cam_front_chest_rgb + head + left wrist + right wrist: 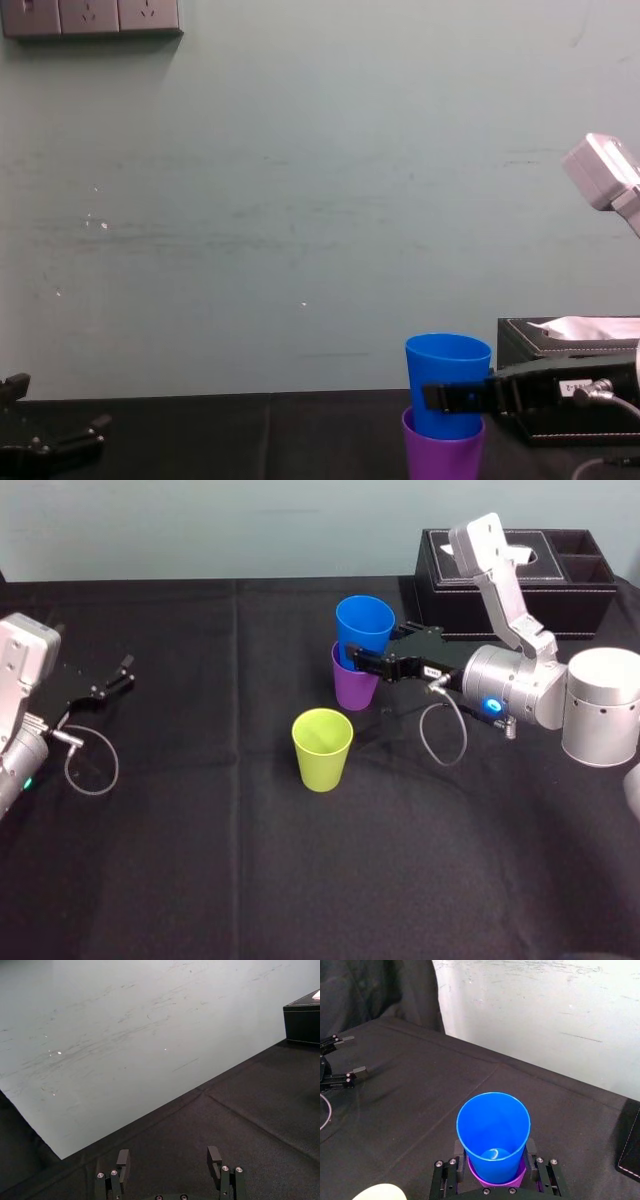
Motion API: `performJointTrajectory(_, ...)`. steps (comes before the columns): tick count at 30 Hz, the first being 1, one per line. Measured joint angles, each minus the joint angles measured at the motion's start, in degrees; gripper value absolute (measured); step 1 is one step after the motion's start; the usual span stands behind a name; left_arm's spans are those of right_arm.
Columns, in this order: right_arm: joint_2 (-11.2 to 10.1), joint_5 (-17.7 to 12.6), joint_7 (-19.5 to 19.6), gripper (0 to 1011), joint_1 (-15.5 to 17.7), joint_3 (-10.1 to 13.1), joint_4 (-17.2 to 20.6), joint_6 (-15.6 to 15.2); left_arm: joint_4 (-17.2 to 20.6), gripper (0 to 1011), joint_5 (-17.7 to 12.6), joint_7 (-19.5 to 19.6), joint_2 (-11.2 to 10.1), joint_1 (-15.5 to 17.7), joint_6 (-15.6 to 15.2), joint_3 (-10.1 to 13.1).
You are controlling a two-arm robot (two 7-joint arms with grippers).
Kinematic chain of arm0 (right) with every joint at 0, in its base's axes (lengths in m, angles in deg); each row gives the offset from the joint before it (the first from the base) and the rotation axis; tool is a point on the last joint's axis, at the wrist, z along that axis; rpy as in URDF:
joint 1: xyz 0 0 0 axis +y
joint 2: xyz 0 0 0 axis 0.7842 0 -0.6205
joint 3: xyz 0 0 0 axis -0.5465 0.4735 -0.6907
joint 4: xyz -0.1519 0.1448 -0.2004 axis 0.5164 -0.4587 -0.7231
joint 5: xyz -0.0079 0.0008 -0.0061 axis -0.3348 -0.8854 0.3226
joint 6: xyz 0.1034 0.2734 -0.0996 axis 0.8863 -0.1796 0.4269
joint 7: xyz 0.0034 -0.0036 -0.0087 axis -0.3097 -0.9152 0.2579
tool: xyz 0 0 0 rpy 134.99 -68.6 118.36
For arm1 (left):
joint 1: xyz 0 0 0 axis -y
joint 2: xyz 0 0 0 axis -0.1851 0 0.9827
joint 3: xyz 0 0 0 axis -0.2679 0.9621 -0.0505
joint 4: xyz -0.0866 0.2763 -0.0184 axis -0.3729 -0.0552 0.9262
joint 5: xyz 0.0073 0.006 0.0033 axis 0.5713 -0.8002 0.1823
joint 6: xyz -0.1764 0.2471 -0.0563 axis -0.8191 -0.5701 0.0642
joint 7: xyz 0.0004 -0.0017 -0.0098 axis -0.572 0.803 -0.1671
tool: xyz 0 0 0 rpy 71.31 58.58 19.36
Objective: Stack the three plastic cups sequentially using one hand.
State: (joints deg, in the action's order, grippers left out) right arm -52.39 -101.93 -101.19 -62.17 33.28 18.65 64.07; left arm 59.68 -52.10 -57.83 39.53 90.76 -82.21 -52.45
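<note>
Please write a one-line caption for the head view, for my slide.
Right gripper grips the blue cup nested in the purple cup; yellow-green cup stands apart; left gripper rests open.

Count: 3 cups: 1 blue cup (364,625), 1 purple cup (355,688), 1 yellow-green cup (322,748). 2 grippers: left gripper (125,673), right gripper (352,660). 1 black tissue box (520,580). 3 wall sockets (90,15) in the chest view.
</note>
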Motion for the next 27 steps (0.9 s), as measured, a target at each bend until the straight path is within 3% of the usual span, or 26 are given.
performJointTrajectory(9, 0.0, 0.0, 0.0, 706, 0.0, 0.0, 0.1, -0.1, 0.0, 1010, 0.0, 0.0, 0.0, 0.0, 0.0, 0.0)
performJointTrajectory(21, 0.0, 0.0, 0.0, 1003, 0.0, 0.1, 0.2, -0.1, 0.0, 1010, 0.0, 0.0, 0.0, 0.0, 0.0, 0.0)
performJointTrajectory(27, 0.0, 0.0, 0.0, 1003, 0.0, 0.1, 0.2, -0.2, 0.0, 1010, 0.0, 0.0, 0.0, 0.0, 0.0, 0.0)
